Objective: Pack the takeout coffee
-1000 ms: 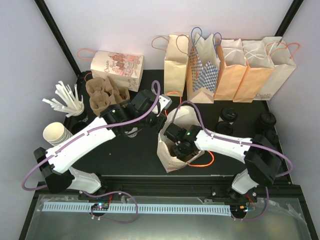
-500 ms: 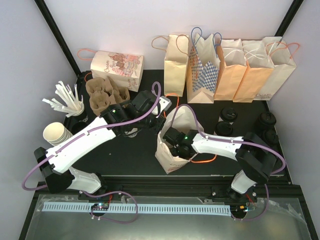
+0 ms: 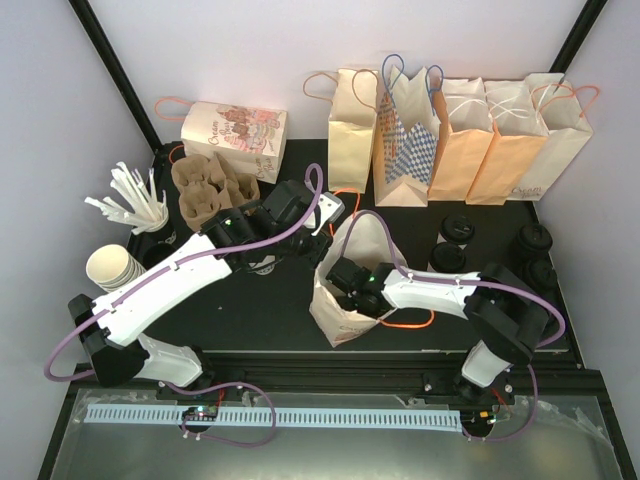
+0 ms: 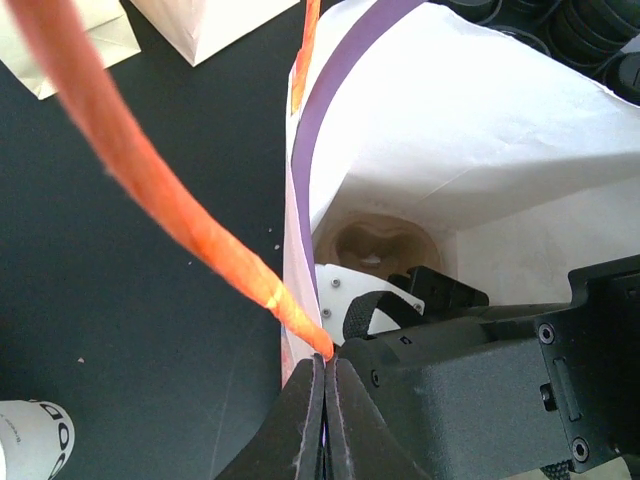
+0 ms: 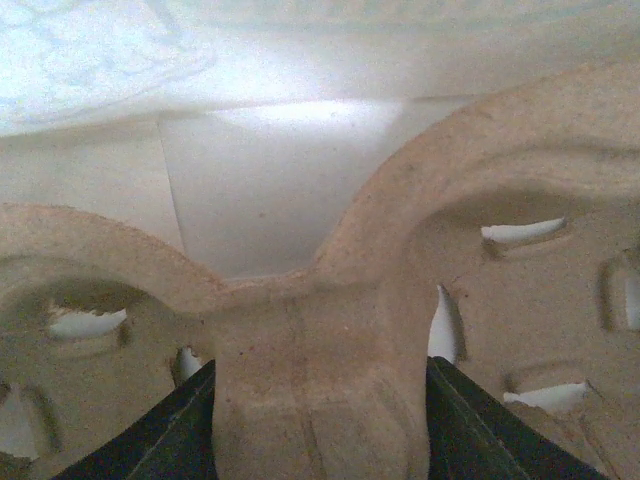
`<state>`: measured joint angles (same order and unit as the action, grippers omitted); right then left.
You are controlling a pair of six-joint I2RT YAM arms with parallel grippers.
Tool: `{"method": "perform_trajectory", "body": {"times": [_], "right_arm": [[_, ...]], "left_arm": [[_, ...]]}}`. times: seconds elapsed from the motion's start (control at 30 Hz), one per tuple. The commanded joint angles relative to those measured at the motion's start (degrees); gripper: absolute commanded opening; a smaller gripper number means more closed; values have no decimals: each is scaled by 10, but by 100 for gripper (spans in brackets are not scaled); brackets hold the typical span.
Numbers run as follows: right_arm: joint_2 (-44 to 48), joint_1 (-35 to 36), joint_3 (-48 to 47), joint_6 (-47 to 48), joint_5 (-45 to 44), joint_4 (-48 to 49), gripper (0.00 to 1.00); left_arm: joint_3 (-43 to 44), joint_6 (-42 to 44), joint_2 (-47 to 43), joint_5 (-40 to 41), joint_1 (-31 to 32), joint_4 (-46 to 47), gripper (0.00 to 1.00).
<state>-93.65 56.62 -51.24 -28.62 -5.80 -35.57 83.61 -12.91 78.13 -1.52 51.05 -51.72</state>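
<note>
1. Black desk [image 3: 270, 310] with pale walls around it carries all the things.
2. Five upright paper bags [image 3: 460, 130] stand in a row at the upper right of the top view. One printed bag [image 3: 235, 130] lies on its side at the upper left.
3. An open white bag [image 3: 335, 315] stands in the middle of the frame, and the right arm reaches down into it.
4. A cardboard cup carrier [image 5: 320, 330] sits inside this bag. A second carrier [image 3: 205, 190] lies at the upper left of the desk.
5. The takeout coffee cups [image 3: 460, 228], with black lids, stand together at the middle right of the frame. They are outside the white bag and well apart from both pincers.
6. The right pincer [image 5: 320, 410] is half wide. Its two dark fingers press on both sides of the middle ridge of the carrier in the bag.
7. The left pincer [image 4: 325, 375] is fully narrow. It pinches the rim of the white bag where the orange handle [image 4: 150, 190] joins it.
</note>
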Motion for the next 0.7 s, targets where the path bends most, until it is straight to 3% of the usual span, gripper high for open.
{"method": "perform_trajectory", "body": {"times": [0.0,0.47,0.5,0.63,0.67], "right_arm": [[-68,3,52,-14,52,19,51],[-90,3,59,-21,55,39,56],[-80,3,57,-21,52,33,60],[-27,3,44,-24,37,1,98],[-11,3,37,-22,34,-9,100]], "left_arm": [[15,8,-26,-19,-2,58,2],[10,5,-30,-28,-2,56,2],[10,4,-30,-28,-2,56,1],[8,6,-34,-27,-2,50,2],[7,7,-36,-28,-2,50,2]]}}
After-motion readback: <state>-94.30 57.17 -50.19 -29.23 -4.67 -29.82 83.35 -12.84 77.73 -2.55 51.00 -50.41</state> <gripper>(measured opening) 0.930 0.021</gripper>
